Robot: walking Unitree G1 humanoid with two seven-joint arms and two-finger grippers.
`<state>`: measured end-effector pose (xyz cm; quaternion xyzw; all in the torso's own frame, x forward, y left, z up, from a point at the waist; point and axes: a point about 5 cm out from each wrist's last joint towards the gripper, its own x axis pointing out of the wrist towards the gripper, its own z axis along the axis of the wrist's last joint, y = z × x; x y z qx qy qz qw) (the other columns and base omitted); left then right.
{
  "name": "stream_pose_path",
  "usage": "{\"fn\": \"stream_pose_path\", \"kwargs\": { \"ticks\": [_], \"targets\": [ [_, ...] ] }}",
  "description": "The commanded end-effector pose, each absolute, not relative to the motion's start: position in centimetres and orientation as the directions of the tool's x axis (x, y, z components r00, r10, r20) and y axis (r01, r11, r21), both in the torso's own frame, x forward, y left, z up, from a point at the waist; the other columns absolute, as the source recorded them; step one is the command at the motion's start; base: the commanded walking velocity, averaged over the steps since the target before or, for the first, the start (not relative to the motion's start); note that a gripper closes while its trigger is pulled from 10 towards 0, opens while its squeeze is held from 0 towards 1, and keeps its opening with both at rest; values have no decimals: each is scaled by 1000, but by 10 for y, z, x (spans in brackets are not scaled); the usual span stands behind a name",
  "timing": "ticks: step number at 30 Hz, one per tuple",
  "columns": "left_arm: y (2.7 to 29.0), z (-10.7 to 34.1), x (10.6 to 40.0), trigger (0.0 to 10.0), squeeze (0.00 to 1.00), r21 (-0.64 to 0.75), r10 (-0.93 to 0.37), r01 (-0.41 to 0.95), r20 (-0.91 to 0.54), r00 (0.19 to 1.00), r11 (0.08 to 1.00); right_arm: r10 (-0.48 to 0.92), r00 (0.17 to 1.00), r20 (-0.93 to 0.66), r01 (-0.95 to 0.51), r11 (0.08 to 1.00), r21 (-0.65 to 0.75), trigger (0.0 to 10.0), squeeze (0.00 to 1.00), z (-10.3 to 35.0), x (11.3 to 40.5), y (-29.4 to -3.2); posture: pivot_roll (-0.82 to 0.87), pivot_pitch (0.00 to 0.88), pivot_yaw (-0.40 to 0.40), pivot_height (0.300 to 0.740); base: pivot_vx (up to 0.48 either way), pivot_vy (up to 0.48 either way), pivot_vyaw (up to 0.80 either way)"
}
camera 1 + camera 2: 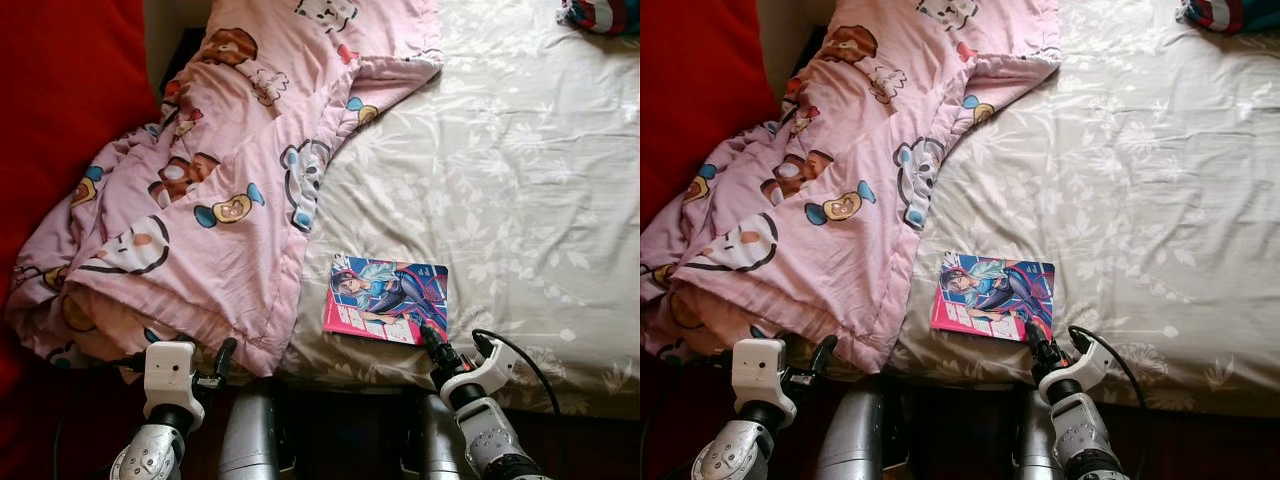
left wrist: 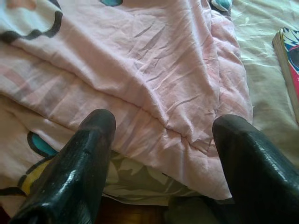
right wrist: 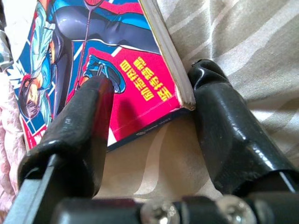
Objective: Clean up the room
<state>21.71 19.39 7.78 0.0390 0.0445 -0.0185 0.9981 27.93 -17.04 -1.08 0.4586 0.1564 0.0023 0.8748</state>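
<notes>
1. We find the book (image 1: 386, 298) flat on the pale floral sheet (image 1: 500, 180), close to the near edge of the bed, just beside the pink cartoon blanket (image 1: 200, 180) without touching it.
2. Our right gripper (image 3: 149, 116) sits at the book's near corner with its fingers apart: one finger rests over the cover, the other lies on the sheet at the book's edge. We judge this a setup for pinching the corner, since nothing is clamped yet.
3. Our left gripper (image 2: 163, 140) hovers at the blanket's folded near hem, fingers spread wide and holding nothing.
4. The book's corner lies near the mattress edge, so a slip could push it off.
5. Behind the book the sheet lies open; a bundle of coloured cloth (image 1: 600, 15) sits well apart at the far corner.
</notes>
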Motion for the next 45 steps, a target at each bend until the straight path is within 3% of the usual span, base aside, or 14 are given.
{"fn": "stream_pose_path", "kwargs": {
  "ticks": [1,6,14,15,16,17,18,35,45],
  "targets": [
    [198,75,210,10000,0,99,-24,36,-124,992,994,197,910,-366,228,500,836,10000,0,-31,260,-151,168,353,103,601,0,0,0],
    [198,78,206,10000,0,106,-22,36,-128,992,994,243,926,-288,163,430,888,10000,0,-24,266,-143,179,361,107,601,0,0,0],
    [197,80,206,10000,0,111,-22,38,-135,991,993,265,942,-206,80,419,905,10000,0,-9,282,-139,173,356,103,601,0,0,0],
    [197,80,207,10000,0,112,-23,38,-136,990,993,265,943,-203,74,426,902,7490,0,-8,283,-140,167,351,101,601,0,0,0],
    [197,80,207,10000,0,112,-23,38,-136,990,993,265,943,-203,74,426,902,7490,0,-8,283,-140,167,351,101,601,0,0,0],
    [197,80,207,10000,0,112,-23,38,-137,990,993,262,943,-205,76,431,899,2392,0,-8,283,-140,165,347,101,601,0,0,0],
    [197,80,207,10000,0,112,-23,39,-137,990,993,258,944,-206,77,435,897,0,0,-8,283,-141,165,347,101,601,0,0,0],
    [196,78,218,10000,0,122,-29,45,-132,991,992,243,952,-188,66,435,898,0,0,-11,277,-145,145,308,99,601,0,0,0],
    [197,76,222,10000,0,122,-28,44,-127,991,992,159,972,-174,89,438,895,0,0,-16,268,-156,116,295,94,601,0,0,0]
  ]
}}
